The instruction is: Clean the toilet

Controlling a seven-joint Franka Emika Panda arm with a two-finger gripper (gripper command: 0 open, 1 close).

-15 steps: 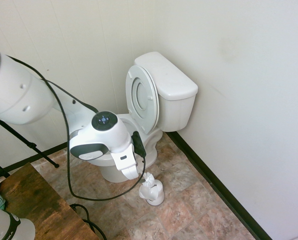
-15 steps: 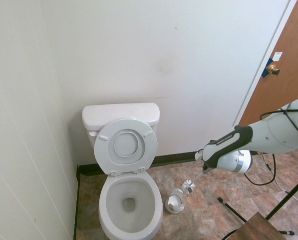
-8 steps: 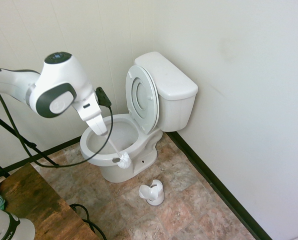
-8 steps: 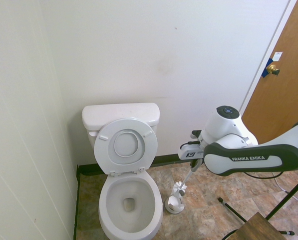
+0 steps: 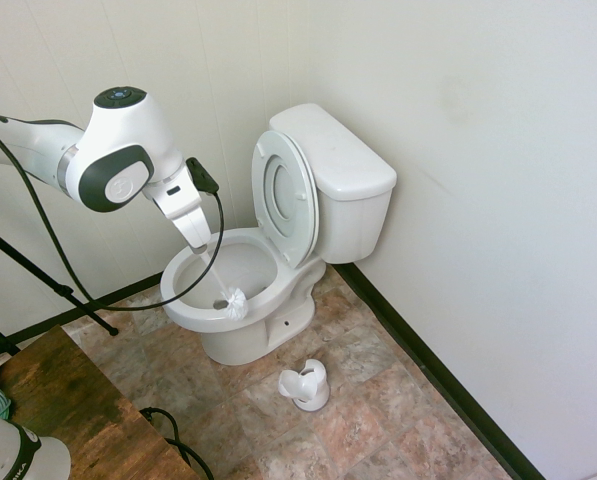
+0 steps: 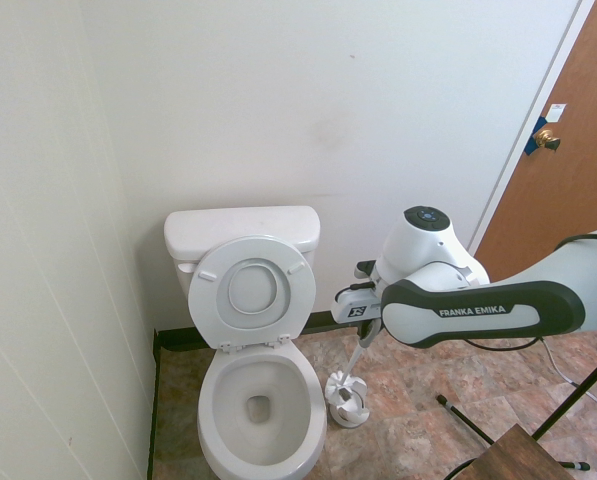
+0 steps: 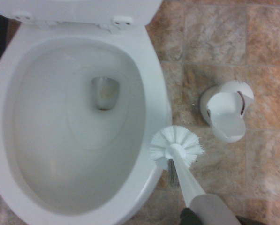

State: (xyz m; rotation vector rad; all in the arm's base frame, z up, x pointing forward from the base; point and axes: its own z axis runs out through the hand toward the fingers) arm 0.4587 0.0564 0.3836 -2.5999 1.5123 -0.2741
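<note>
Gripper [image 5: 196, 246] clamped on the handle of a white brush [image 5: 236, 303], pointing steeply down in the first exterior view, coming in from the left on a white arm. Bristle head hanging at the near rim of the toilet [image 5: 308, 215], over the edge of the bowl; touching the rim or just above it, cannot tell. Toilet in the room's corner, tank against the wall, seat and lid raised against the tank, bowl open. Holder [image 5: 305, 385] on the tiled floor just in front of the bowl, with no brush in it. Corner of a wooden table [image 5: 68, 410] at lower left. Second exterior view: gripper [image 6: 362, 343] entering from the right, brush [image 6: 344, 381] slanting down and left from it, head low beside the bowl's right side and right over the holder [image 6: 350, 408] in this angle. Toilet [image 6: 253, 330] against the back wall near the left corner, lid up. Brown door [image 6: 570, 150] with a brass knob at far right. Wrist view: toilet [image 7: 79, 136] bowl seen from above, drain hole near the middle, hinges at the top edge. Brush [image 7: 176, 147] head spread like a star just outside the rim, handle running to the bottom edge. Holder [image 7: 226, 115] on the tiles beside the bowl, apart from the brush.
</note>
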